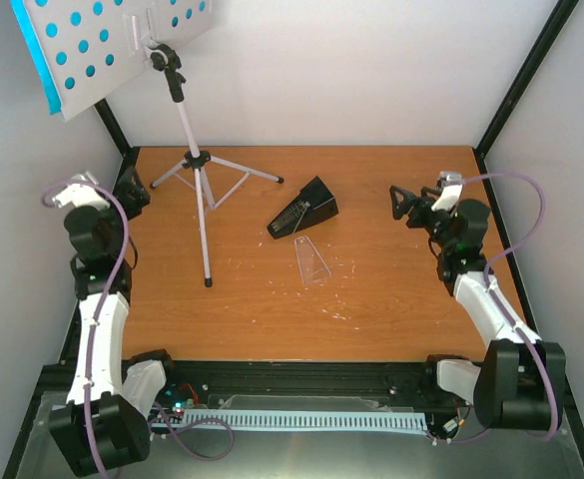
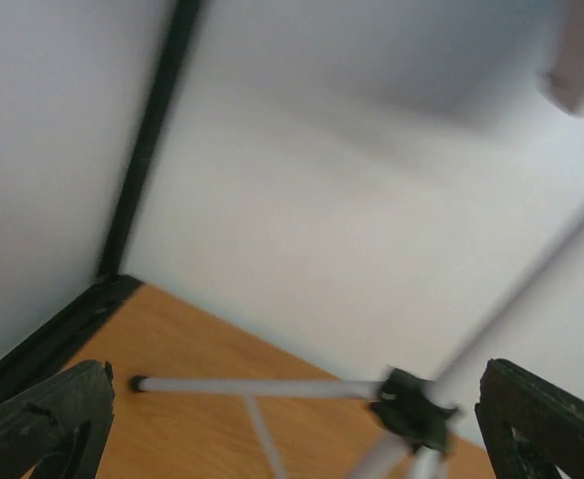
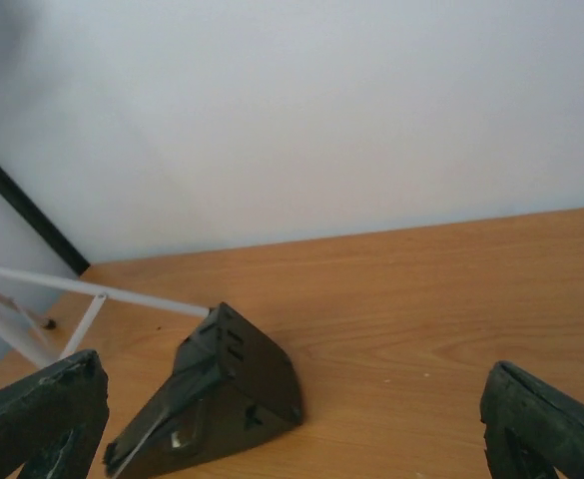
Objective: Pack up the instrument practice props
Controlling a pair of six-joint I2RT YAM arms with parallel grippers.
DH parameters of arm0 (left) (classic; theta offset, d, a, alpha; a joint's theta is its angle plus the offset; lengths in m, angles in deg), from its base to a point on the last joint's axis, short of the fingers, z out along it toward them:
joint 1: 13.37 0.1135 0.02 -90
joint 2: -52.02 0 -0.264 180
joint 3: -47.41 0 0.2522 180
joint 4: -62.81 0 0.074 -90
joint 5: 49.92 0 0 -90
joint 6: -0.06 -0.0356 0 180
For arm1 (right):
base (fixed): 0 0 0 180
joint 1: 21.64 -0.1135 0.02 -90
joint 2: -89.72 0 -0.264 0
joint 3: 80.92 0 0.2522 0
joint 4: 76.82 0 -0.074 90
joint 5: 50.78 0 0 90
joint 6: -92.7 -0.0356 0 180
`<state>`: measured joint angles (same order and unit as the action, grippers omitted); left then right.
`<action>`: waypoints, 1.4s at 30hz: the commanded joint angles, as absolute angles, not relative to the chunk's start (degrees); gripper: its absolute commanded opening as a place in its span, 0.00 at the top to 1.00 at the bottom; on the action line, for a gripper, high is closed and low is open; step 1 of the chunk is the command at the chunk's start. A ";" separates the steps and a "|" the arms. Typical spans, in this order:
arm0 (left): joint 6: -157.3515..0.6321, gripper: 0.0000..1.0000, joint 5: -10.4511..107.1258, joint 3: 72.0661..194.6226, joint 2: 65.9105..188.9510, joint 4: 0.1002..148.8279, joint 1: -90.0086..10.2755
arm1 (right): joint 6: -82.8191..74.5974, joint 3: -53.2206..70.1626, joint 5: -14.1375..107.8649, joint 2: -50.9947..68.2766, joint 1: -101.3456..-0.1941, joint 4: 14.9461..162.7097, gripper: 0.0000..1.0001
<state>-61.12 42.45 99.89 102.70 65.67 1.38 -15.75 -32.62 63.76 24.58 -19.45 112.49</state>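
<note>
The white tripod music stand (image 1: 194, 160) stands upright at the back left, and its hole-punched desk (image 1: 122, 45) holds the cyan sheet-music pages (image 1: 34, 55). The black pyramid metronome (image 1: 306, 210) lies on its side mid-table. Its clear cover (image 1: 311, 261) lies flat just in front of it. My left gripper (image 1: 132, 190) is open left of the tripod legs; in the left wrist view the tripod hub (image 2: 411, 409) sits ahead between the spread fingers (image 2: 42, 419). My right gripper (image 1: 403, 205) is open, right of the metronome (image 3: 222, 399), and holds nothing.
White walls with black corner posts (image 1: 526, 80) close in the wooden table (image 1: 391, 299). White specks (image 1: 341, 314) lie scattered near the cover. A slotted cable tray (image 1: 301, 419) runs along the near edge between the arm bases.
</note>
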 commanded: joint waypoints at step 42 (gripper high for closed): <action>-79.40 0.01 56.58 109.51 109.79 86.65 1.40 | 7.25 33.73 30.52 -33.53 -51.17 59.71 0.18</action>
